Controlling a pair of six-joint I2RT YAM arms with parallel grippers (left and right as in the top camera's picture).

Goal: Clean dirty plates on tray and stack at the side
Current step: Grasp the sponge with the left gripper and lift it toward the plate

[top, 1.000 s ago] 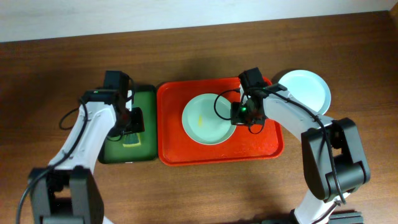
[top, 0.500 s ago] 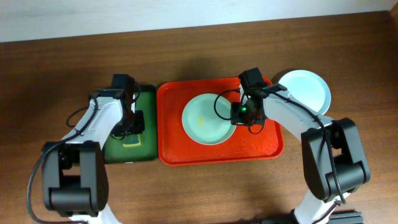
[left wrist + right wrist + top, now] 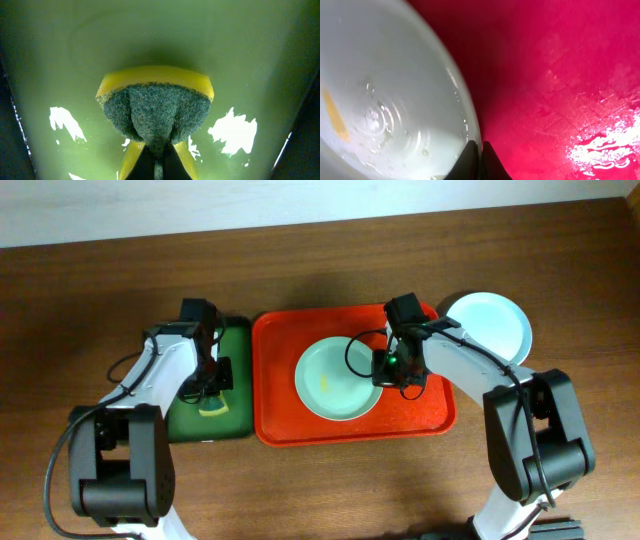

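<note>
A large red tray (image 3: 280, 420) sits at the middle of a brown wooden table (image 3: 100, 280), and everything here is placed relative to it. On the tray, slightly left of its centre, lies a pale mint plate (image 3: 335, 380) with a small yellow smear (image 3: 322, 381) near its middle. My right gripper (image 3: 395, 370) is at the right-hand rim of that plate, over the tray's right half. In my right wrist view the dark fingertips (image 3: 474, 155) are pressed together with the plate's edge between them, so I am pinching the rim. The red floor beside it glistens wet. Just outside the tray's back right corner rests a second pale plate (image 3: 490, 325). It looks like a single plate, though from above I cannot tell whether others lie under it. Touching the tray's left edge is a smaller dark green tray (image 3: 235, 340). My left gripper (image 3: 208, 380) is down inside it, clamped on a sponge (image 3: 155, 105), which is yellow with a dark green scouring face and bulges out past my closed fingertips.
</note>
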